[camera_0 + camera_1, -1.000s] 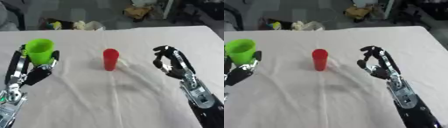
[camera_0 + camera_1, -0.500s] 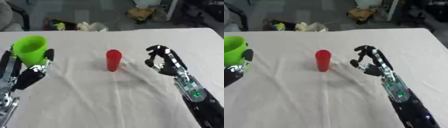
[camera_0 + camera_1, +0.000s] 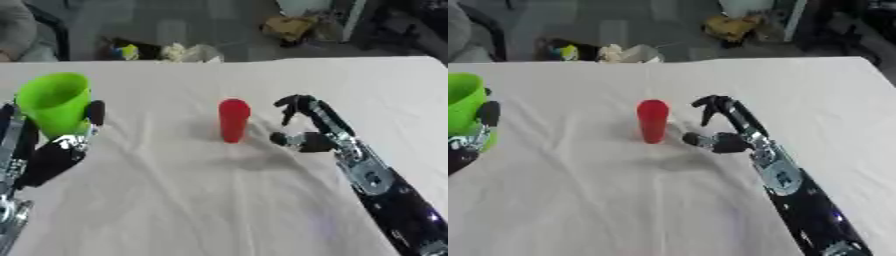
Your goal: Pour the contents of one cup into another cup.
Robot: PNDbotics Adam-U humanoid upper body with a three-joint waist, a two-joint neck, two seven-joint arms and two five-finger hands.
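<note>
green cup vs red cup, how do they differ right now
The wide green plastic cup is held in the left hand, above the white tablecloth; the narrow red plastic cup stands on the cloth, ungrasped, with the right hand open beside it. The green cup is broader and flares towards its rim; the red one is slim and flares too. Both are upright.

Count recorded: two cups on view, one green cup (image 3: 52, 102) and one red cup (image 3: 234, 120). Two robot hands were present, left hand (image 3: 57, 150) and right hand (image 3: 311, 127). One white table (image 3: 219, 200).
</note>
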